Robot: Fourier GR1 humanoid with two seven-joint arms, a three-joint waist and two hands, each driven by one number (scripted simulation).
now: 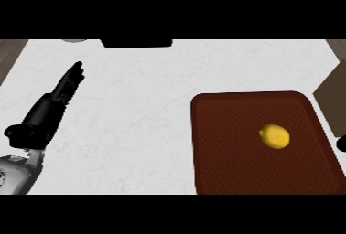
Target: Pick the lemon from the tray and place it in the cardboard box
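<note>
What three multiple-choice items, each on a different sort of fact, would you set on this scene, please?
1. Where does the lemon lie?
A) on the tray, right of its middle
B) on a plate
C) in a bowl

2. What colour is the tray?
A) white
B) dark red-brown
C) green

3. How is the left hand?
A) curled round the lemon
B) open, fingers straight, holding nothing
C) pressing on the tray

Answers:
1 A: the lemon rests on the tray's surface, nearer its right rim.
2 B: the tray shows dark red-brown against the white counter top.
3 B: the hand is at the view's left, well apart from the tray and lemon.
</note>
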